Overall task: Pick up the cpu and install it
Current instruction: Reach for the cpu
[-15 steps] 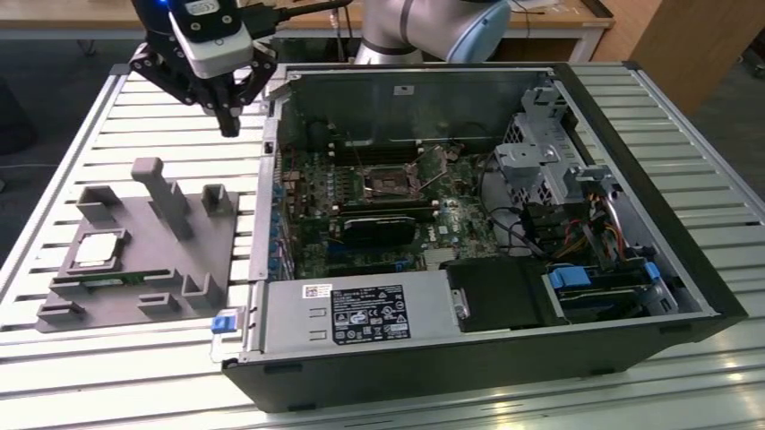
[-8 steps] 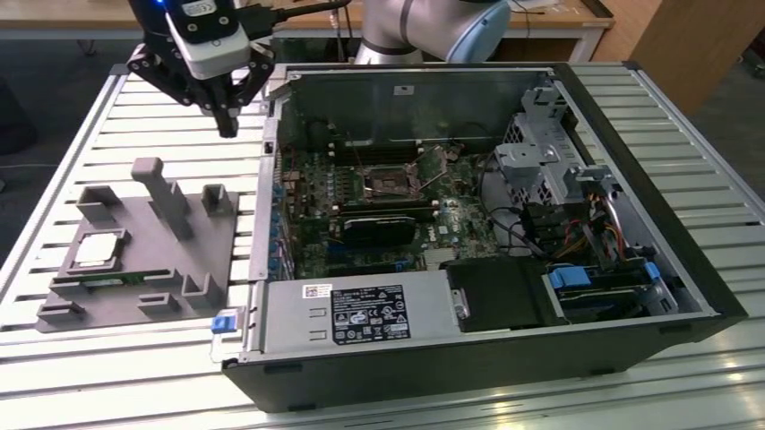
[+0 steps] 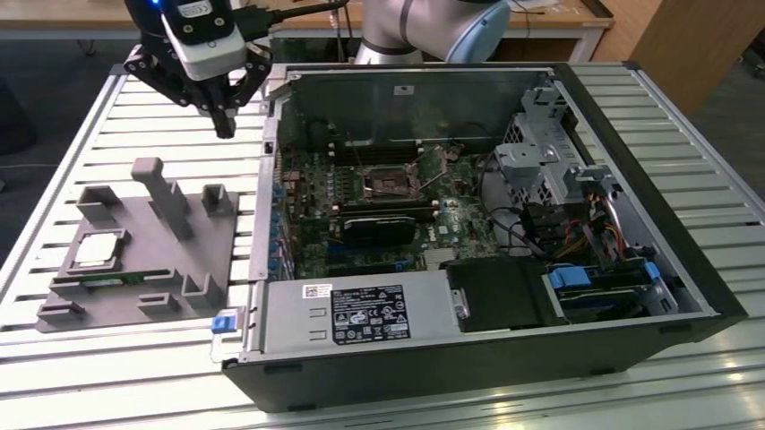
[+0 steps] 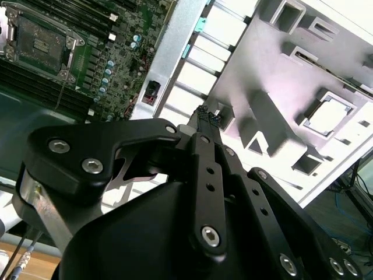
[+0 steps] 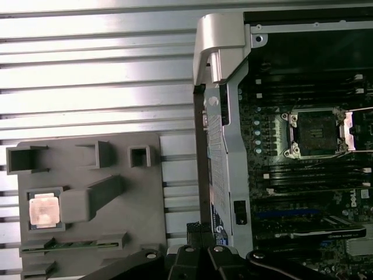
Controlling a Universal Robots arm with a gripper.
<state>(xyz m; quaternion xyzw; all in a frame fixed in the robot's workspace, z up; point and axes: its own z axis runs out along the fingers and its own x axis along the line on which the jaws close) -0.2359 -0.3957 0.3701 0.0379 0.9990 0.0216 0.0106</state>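
The cpu (image 3: 98, 249) is a small square silvery chip lying flat in a recess of the grey holder (image 3: 203, 246) on the slatted table, at the exterior view's left. It shows in both wrist views too, the cpu (image 5: 44, 210) and the cpu (image 4: 327, 116). My gripper (image 3: 224, 125) hangs above the table between the holder and the open computer case, well away from the chip. Its fingers (image 4: 207, 114) are shut with nothing between them, and the gripper (image 5: 201, 230) sits beside the case wall. The open cpu socket (image 3: 392, 184) on the motherboard is bare, also seen as the socket (image 5: 317, 133).
The black computer case (image 3: 478, 358) lies on its side with its metal wall (image 5: 218, 116) between gripper and motherboard. A green memory stick (image 3: 114, 280) lies in a slot of the holder. Tall grey posts (image 3: 161, 193) rise from the holder. Cables and drive bays (image 3: 586, 233) fill the case's right.
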